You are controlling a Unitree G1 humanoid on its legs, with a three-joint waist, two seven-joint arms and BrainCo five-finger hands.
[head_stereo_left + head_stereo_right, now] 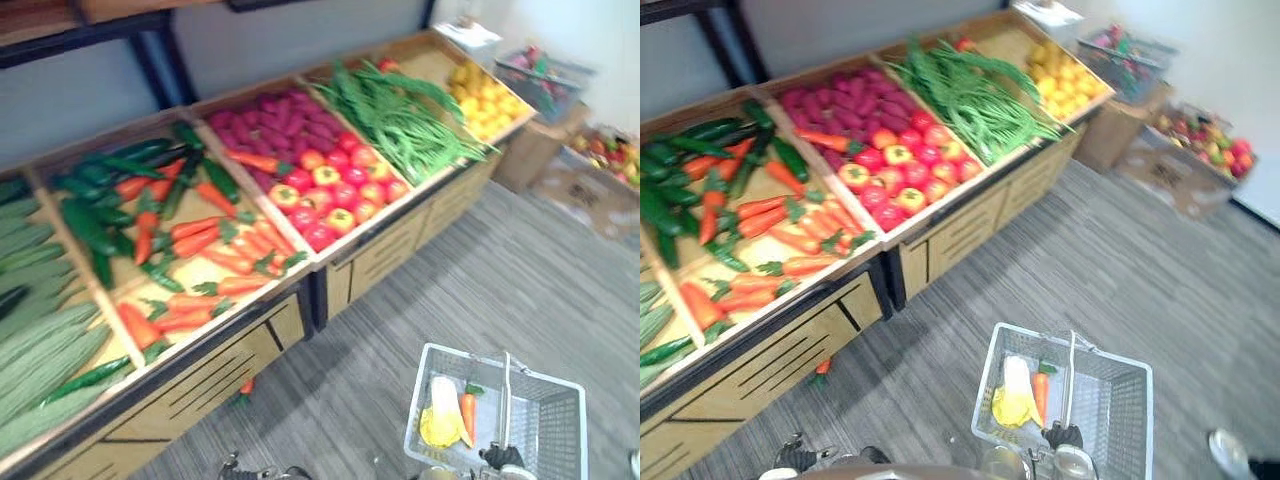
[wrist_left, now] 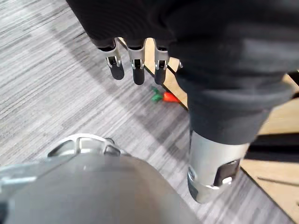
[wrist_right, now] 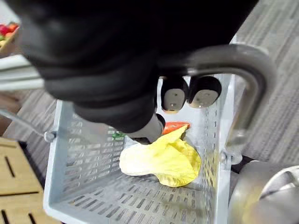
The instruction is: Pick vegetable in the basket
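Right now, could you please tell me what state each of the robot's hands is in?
Left hand: open, fingers straight, holding nothing.
Right hand: shut on the curved grey metal handle of the pale grey mesh basket.

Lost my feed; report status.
Right robot hand shut on basket handle. Left robot hand open, empty. Basket holds carrot, yellow leafy vegetable. Stray carrot on floor.

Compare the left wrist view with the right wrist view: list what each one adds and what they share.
Left wrist view: the left hand, fingers straight, hangs above a loose carrot lying on the floor beside the wooden stand. Right wrist view: the right hand curled round the handle of the grey basket, which holds a yellow cabbage and a second carrot. Shared: the grey striped floor and the wooden stand.
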